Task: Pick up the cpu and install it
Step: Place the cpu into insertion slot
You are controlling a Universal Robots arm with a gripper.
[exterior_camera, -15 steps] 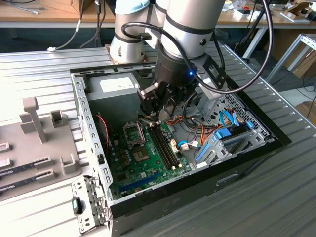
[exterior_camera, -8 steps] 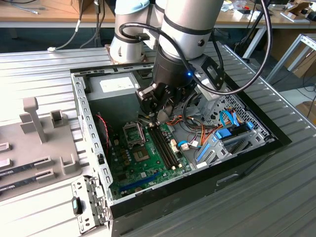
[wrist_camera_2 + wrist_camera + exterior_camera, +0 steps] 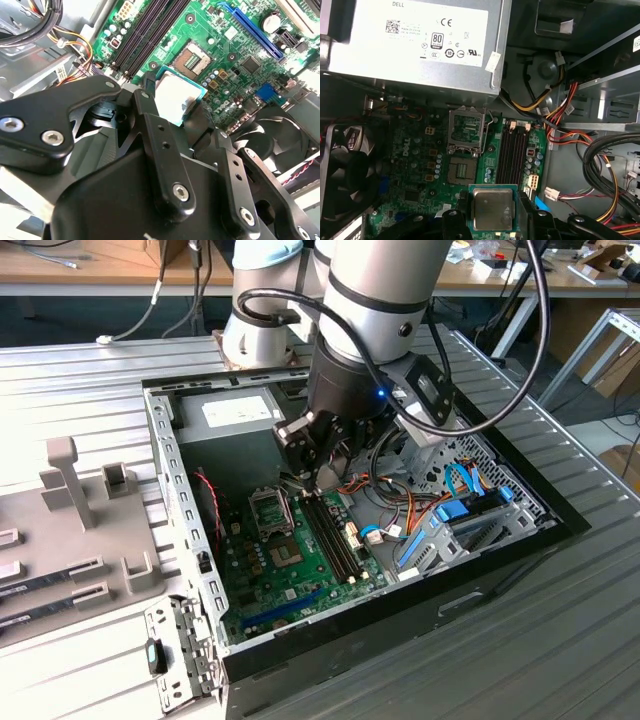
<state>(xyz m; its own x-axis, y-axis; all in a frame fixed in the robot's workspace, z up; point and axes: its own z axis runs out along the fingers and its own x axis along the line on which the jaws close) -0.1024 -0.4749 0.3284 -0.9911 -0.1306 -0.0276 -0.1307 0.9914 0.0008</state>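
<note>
The tool (image 3: 492, 223) is closed on the cpu (image 3: 492, 208). Its two black fingers (image 3: 152, 130) press on opposite edges of the square chip, which is held flat with its silvery top facing up. The cpu hangs clear above the green board (image 3: 415, 200) and is not seated in anything yet.

The relation that matters is between the chip and the open socket (image 3: 461, 171). The socket lies just beyond the cpu, toward the grey power supply box (image 3: 415, 45), and a little off to the side where the fan (image 3: 347, 170) sits. The chip is therefore near the socket but not over it. In the first wrist view its edges run about parallel with the socket's edges, so I judge that little or no turning is needed. The socket's metal frame (image 3: 466, 131) stands swung back on the far side, leaving the contacts bare. The long memory slots (image 3: 513, 152) run beside the socket on the side away from the fan.

In the exterior view the arm (image 3: 370, 310) reaches down into the open case (image 3: 165, 470) with its wrist pointing nearly straight down. Its tip is over the board between the socket (image 3: 272, 510) and the memory slots, with the socket to the exterior view's left. The case lies on a ribbed metal tabletop (image 3: 80, 380).
</note>
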